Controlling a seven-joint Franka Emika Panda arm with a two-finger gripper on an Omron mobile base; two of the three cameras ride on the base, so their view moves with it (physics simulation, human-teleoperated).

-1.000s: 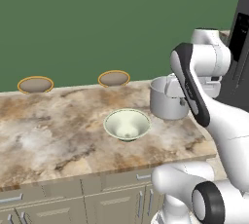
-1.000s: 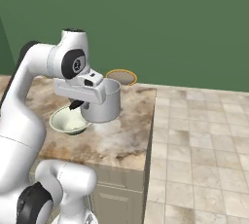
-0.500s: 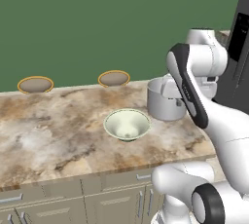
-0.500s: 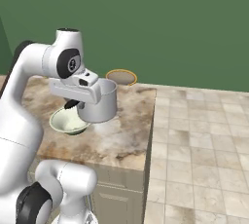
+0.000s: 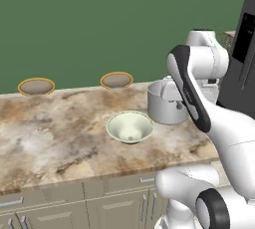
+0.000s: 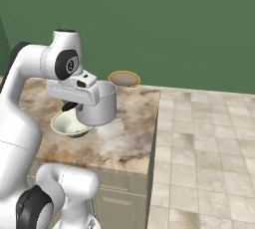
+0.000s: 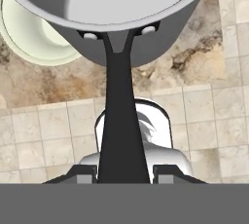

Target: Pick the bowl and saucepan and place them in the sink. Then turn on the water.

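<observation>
Nearest to us in the hand view, our hand (image 7: 121,169) is pinched onto the dark handle (image 7: 120,121) of the saucepan (image 7: 121,18), one finger tip on each side of it. The handle runs away from us to the silver-grey pot, which hangs above the table (image 7: 194,47) with its open mouth seen from above.

In the right base view the saucepan (image 6: 98,104) is held clear of the marbled table (image 6: 129,138), near its right end, with tiled floor (image 6: 209,148) beyond the edge. In the left base view the saucepan (image 5: 165,102) sits partly behind our white arm (image 5: 187,88).

Just beside and below the pot is the bowl (image 5: 130,127), pale greenish-white, upright on the table (image 5: 50,143); in the right base view the bowl (image 6: 67,125) is partly hidden behind the pot and our arm.

Farther back, two brown stool seats with gold rims stand beyond the rear edge of the table in front of the green wall (image 5: 99,19): one (image 5: 116,80) behind the bowl, the other (image 5: 36,86) well to the left.
</observation>
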